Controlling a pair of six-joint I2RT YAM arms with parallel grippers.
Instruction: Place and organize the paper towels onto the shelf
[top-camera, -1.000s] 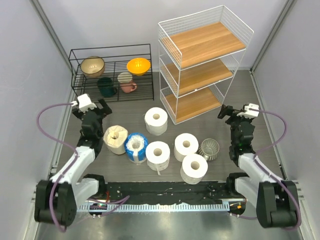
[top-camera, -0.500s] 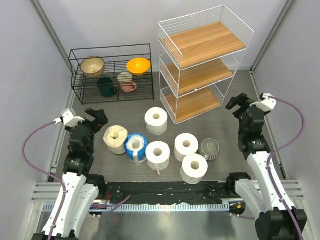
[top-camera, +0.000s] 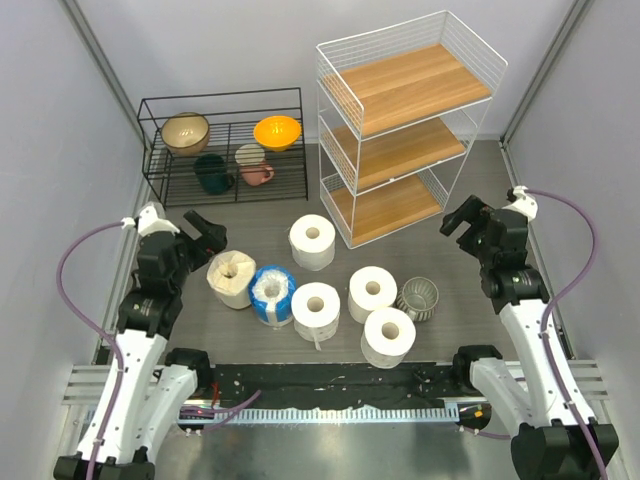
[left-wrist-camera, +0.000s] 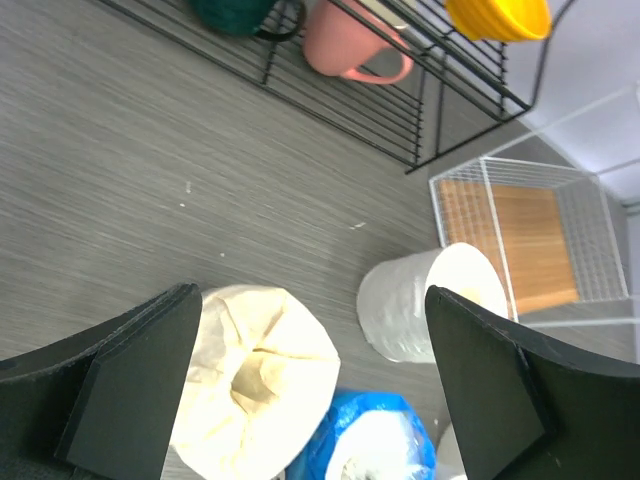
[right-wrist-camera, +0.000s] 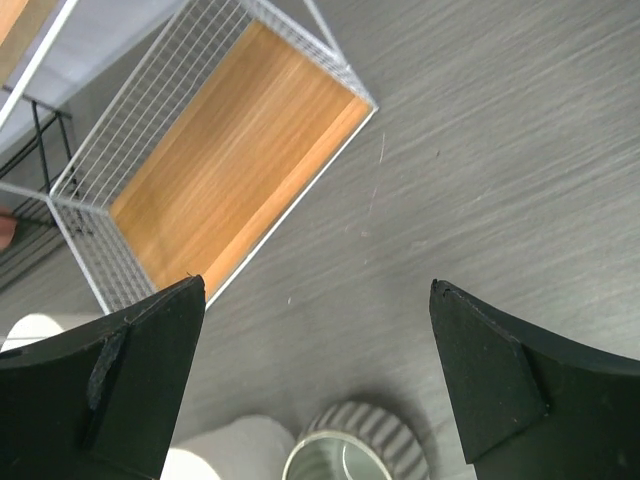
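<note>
Several paper towels stand on the floor in front of the shelf (top-camera: 405, 125): a cream roll (top-camera: 231, 278), a blue-wrapped roll (top-camera: 271, 294) and white rolls (top-camera: 312, 241) (top-camera: 372, 292). My left gripper (top-camera: 205, 232) hovers open just up-left of the cream roll. In the left wrist view the cream roll (left-wrist-camera: 255, 385), the blue-wrapped roll (left-wrist-camera: 375, 440) and a white roll (left-wrist-camera: 425, 305) lie below the open left gripper (left-wrist-camera: 310, 290). My right gripper (top-camera: 462, 218) is open beside the shelf's bottom right corner. Under the right gripper (right-wrist-camera: 315, 283) is bare floor, with the shelf's lowest board (right-wrist-camera: 230, 170) ahead.
A grey ribbed cup (top-camera: 418, 297) stands right of the rolls, also below my right fingers as the cup (right-wrist-camera: 360, 450). A low black wire rack (top-camera: 225, 145) with bowls and mugs sits at the back left. Grey walls close in both sides.
Both arms have unfolded from their low pose and risen. The left gripper has shifted slightly right toward the cream roll. The right gripper swung outward, then back toward the shelf. Nothing was grasped.
</note>
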